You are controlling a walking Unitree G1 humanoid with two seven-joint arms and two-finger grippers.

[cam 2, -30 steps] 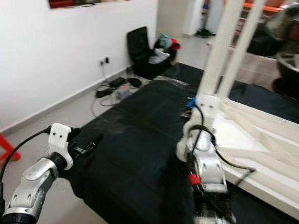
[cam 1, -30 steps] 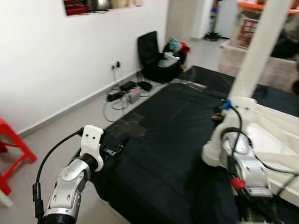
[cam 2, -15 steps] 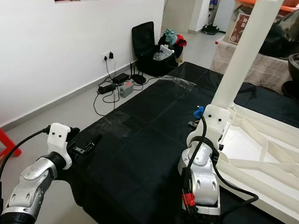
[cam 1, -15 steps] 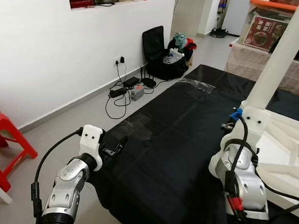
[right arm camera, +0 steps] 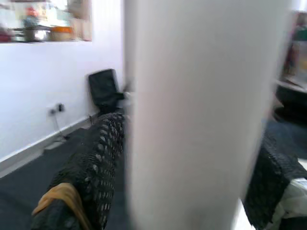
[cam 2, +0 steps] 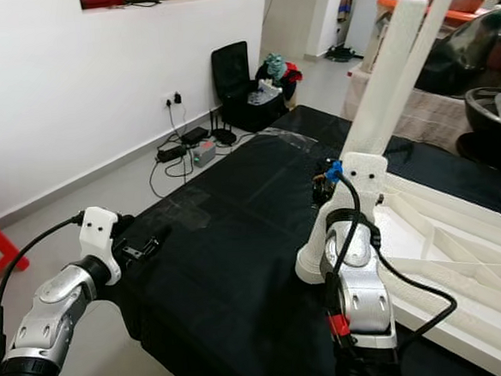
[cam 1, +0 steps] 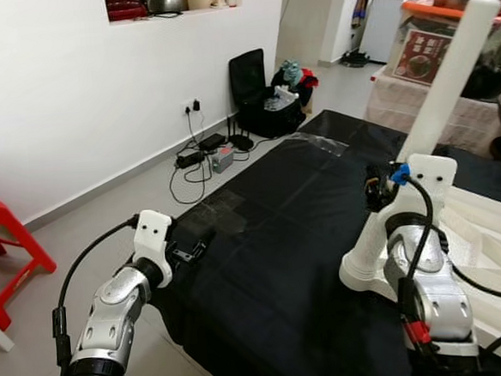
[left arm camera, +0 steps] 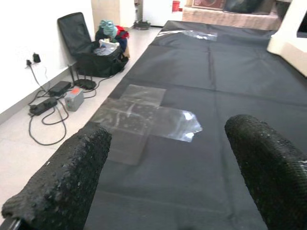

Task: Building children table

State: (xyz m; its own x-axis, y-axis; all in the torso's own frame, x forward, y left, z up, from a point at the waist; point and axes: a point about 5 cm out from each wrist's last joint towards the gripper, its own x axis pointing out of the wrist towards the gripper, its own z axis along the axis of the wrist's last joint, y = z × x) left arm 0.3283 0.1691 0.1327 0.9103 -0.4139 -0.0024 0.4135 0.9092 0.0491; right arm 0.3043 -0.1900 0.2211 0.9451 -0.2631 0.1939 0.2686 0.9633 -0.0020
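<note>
Since the earlier frame, the right gripper [right arm camera: 192, 158] has raised the leg [cam 1: 449, 79] steeper. Fingers [right arm camera: 98, 158] clamp the smooth white cylinder. Judged: aligning it for the tabletop [cam 2: 461, 251], a ribbed white panel just beside. Left gripper [left arm camera: 168, 158] hovers spread above the matte mat.

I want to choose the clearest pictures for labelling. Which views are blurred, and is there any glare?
Right wrist view: the white table leg is soft and blurred. Left wrist view: sharp, with glare on the clear tape patch. Both eye views: evenly lit, sharp.
</note>
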